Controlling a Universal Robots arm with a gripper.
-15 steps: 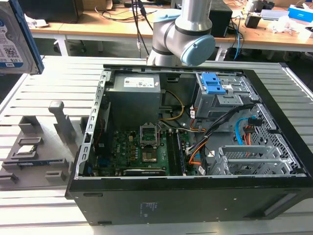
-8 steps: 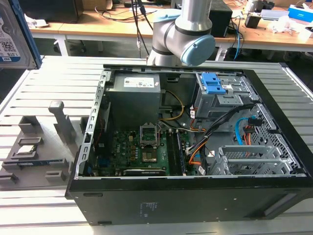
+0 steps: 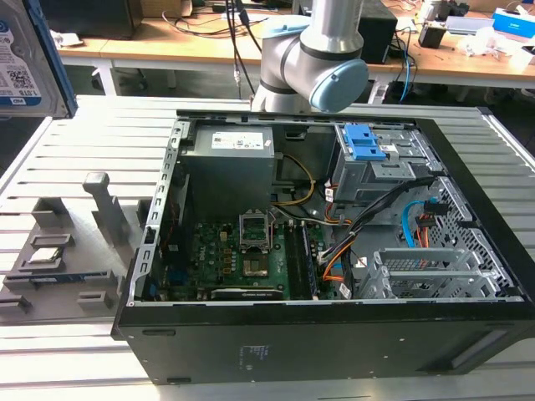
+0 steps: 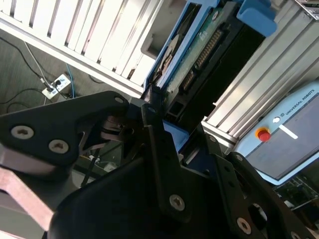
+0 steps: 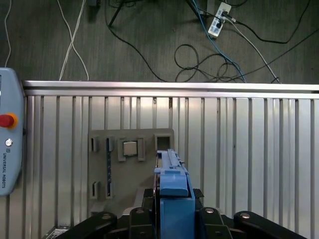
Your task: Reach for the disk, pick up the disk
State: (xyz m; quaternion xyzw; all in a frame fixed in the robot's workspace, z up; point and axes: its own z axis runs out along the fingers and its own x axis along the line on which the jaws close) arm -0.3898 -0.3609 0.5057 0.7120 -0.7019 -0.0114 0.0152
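The disk (image 3: pixel 18 60) hangs in the air at the exterior view's far left upper corner, its white-and-blue label facing the camera. In the first wrist view I see the disk (image 5: pixel 173 181) edge-on, blue rail frame outward, clamped between the black fingers of my gripper (image 5: pixel 174 201) high above the slatted table. In the second wrist view the disk (image 4: pixel 199 55) shows its green board, connector edge and blue frame, with my gripper (image 4: pixel 177 137) shut on its near end.
A grey fixture (image 5: pixel 130 164) with a small silver chip (image 5: pixel 129 148) lies on the table below; it is also at the exterior view's left (image 3: pixel 67 251). An open computer case (image 3: pixel 468 217) fills the middle. A teach pendant (image 5: pixel 7 139) rests at the table's edge. Cables cover the floor (image 5: pixel 219 45).
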